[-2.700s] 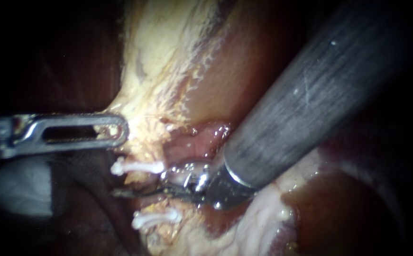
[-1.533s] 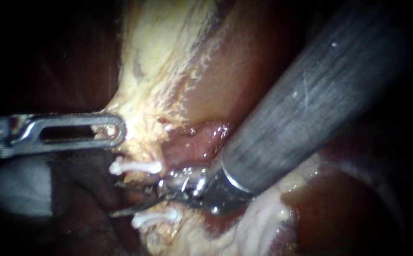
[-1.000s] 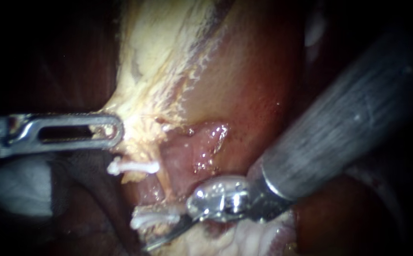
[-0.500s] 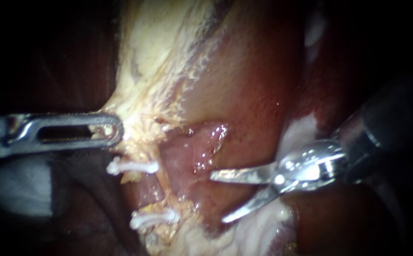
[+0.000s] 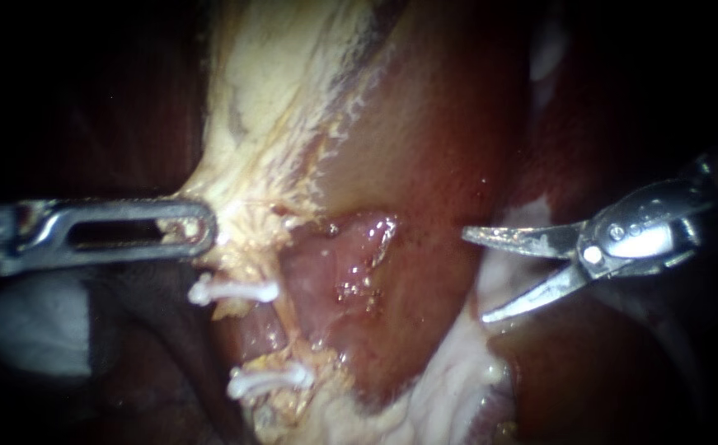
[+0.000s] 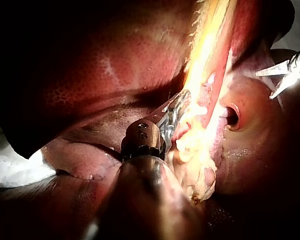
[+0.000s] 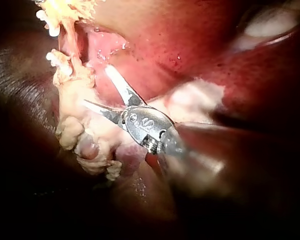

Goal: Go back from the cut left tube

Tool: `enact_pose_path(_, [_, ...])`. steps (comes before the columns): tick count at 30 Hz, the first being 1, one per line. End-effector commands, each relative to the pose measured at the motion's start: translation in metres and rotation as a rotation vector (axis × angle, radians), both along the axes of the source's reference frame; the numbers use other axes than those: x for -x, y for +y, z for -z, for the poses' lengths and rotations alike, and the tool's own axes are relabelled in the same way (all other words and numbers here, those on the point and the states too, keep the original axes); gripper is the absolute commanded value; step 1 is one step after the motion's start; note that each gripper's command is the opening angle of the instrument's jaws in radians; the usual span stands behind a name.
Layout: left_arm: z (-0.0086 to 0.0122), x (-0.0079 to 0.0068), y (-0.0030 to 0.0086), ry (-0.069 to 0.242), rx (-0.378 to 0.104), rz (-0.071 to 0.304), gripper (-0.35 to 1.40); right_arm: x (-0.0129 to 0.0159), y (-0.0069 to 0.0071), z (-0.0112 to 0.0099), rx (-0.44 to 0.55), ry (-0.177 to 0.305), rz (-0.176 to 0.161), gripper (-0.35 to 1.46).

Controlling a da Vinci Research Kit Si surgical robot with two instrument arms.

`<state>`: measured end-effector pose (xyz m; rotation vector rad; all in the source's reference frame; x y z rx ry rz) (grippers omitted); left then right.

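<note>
My left instrument (image 5: 187, 227) reaches in level, and its shaft is cut off by the edge of the endoscope view. Its slotted jaws are closed on the rim of the pale fatty tissue (image 5: 268, 124). The left wrist view shows the same instrument (image 6: 176, 111) pinching that tissue, with its shaft blocking what lies under it.

Just below the jaws are two white clips, an upper clip (image 5: 235, 289) and a lower clip (image 5: 269, 381). The left tube (image 5: 228, 306) lies cut between them, each short yellowish end held at its clip. The ends themselves are hard to make out. Beside the clips is a raw pink patch (image 5: 346, 255), then the dark red liver (image 5: 433, 140).

My right instrument (image 5: 474, 277) hangs well apart from the tube, over the liver and a white strip of tissue (image 5: 457, 371). Its two thin blades are spread wide, holding nothing and touching nothing that I can see. Nothing stands between them and the clips. Its shaft is lost in the dark. The right wrist view shows the blades of this instrument (image 7: 96, 85) open and near the lumpy pale tissue.
</note>
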<state>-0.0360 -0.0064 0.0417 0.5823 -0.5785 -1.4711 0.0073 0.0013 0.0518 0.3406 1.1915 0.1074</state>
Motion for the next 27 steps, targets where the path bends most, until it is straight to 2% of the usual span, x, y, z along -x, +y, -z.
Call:
enact_pose_path(1, [-0.0002,0.0002,-0.0002,0.002,0.003,0.002,-0.35,-0.0001,0.0000,-0.0001,0.004,0.002,0.001,1.43])
enact_pose_path(11, [-0.0034,0.0034,-0.0021,0.008,-0.002,-0.023,-0.35,-0.0006,0.0001,-0.0003,0.004,0.008,-0.011,1.43])
enact_pose_path(17, [-0.0059,0.0057,-0.0021,-0.001,-0.002,-0.033,-0.35,-0.0008,0.0003,-0.0003,0.003,0.013,-0.019,1.43])
enact_pose_path(23, [-0.0063,0.0075,-0.0018,-0.004,0.002,-0.041,-0.35,-0.0009,0.0004,-0.0003,0.008,0.015,-0.020,1.43])
enact_pose_path(27, [-0.0063,0.0077,-0.0018,-0.004,0.006,-0.045,-0.35,-0.0008,0.0005,-0.0003,0.008,0.015,-0.020,1.43])
